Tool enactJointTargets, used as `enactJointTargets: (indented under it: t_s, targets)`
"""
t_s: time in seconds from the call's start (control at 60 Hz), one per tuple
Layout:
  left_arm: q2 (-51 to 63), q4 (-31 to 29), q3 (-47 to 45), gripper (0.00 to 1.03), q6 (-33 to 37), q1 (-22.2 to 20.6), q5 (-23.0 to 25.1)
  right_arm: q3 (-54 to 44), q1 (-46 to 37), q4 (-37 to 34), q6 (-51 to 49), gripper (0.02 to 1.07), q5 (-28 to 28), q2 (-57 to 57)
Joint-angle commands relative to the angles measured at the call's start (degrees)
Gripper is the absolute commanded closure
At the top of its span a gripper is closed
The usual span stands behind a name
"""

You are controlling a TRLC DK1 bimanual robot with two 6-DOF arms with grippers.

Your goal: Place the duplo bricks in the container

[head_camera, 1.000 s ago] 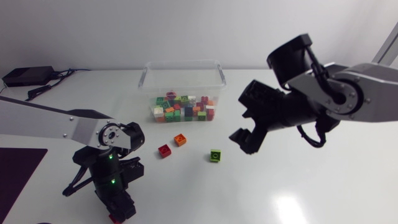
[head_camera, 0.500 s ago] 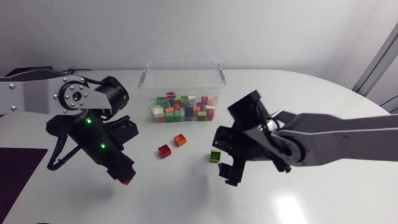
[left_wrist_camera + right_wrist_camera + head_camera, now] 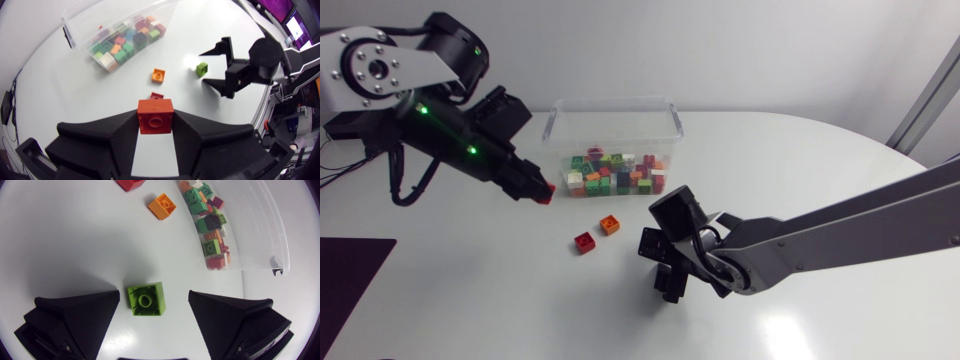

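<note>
My right gripper [image 3: 154, 297] stands wide open around the green brick [image 3: 146, 299], with a gap on each side, toward the table's [image 3: 840, 200] front edge. Just beyond lie a loose red brick [image 3: 584, 241] and an orange brick [image 3: 610, 225]. My left gripper [image 3: 155, 119] clamps an orange-red brick [image 3: 155, 116] in the air. The container [image 3: 615, 101] of bricks sits by the far edge.

The bench [image 3: 840, 170] is white and glossy, and its far right edge curves round. A soft bright patch of reflected light [image 3: 782, 335] lies on its near right part. In the right wrist view the bench surface looks uneven in tone, with grey shadows and a bright glare.
</note>
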Motion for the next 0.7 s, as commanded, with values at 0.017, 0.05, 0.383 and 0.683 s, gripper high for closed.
enactJointTargets:
  t_s: [0.017, 0.05, 0.383, 0.683]
  targets:
    - [-0.83, 2.06, 3.55, 0.93, 0.61, 1.88, 2.7, -1.68, 0.84, 0.95, -2.34, 0.09, 1.6, 2.81]
    - [-0.57, 3.11, 4.16, 0.93, 0.53, 2.49, 3.75, -1.85, 0.75, 1.92, -3.13, 0.12, 1.95, 3.33]
    - [6.2, 12.69, 9.35, 0.92, -2.55, 5.39, 8.5, -1.76, 0.75, 3.15, -5.41, 0.65, 2.83, 5.36]
    - [14.55, 21.48, 14.27, 0.92, -6.94, 4.78, 8.76, -2.2, -1.71, -2.21, -5.68, 0.75, 2.66, -3.96]
